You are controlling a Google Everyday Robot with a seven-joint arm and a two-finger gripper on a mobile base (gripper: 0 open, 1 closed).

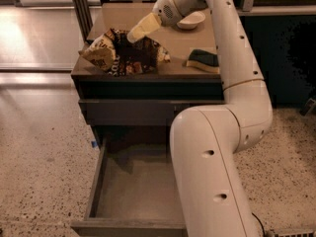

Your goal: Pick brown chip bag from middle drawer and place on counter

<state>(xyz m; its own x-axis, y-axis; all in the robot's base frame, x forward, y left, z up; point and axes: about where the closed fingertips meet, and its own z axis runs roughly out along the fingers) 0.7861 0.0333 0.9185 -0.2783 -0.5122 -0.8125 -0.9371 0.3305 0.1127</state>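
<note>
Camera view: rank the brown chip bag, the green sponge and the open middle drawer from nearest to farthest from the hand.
1. brown chip bag: on the left of the counter, just under the hand.
2. green sponge: on the counter's right side, off to the hand's side.
3. middle drawer: pulled open low down, well below the counter.

No readable lettering anywhere; only blurred pale marks on crinkly dark brown chip bag (129, 58) lying on glossy tan surface (183, 44), cream hand (133, 35) at its top
</note>
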